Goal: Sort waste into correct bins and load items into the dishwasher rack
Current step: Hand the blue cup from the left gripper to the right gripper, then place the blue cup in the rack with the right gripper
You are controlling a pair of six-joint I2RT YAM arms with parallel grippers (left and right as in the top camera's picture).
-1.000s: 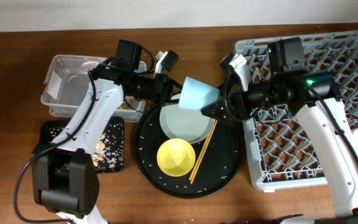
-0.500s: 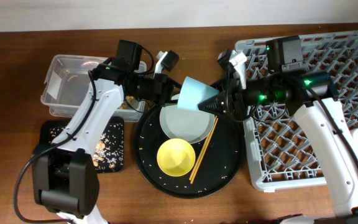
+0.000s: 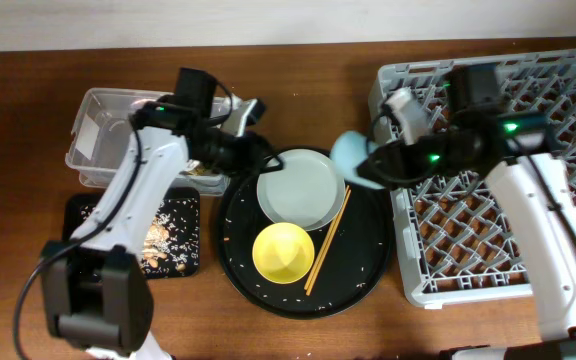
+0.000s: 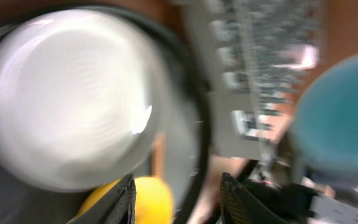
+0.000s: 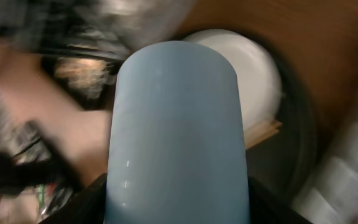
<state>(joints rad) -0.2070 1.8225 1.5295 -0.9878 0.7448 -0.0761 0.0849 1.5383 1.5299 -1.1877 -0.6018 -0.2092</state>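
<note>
Right pincer (image 3: 368, 166) clamps light-blue cup (image 5: 178, 124); left pincer (image 4: 176, 205) spread, empty.

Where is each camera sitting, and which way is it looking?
Overhead: above the table, looking straight down at grey plate, yellow bowl and dishwasher rack; left arm and right arm show.
Left wrist: on the left arm, facing the plate; the open left gripper shows below.
Right wrist: on the right arm, looking along the light-blue cup in the right gripper.
Shared: both wrist views catch the plate and cup.
</note>
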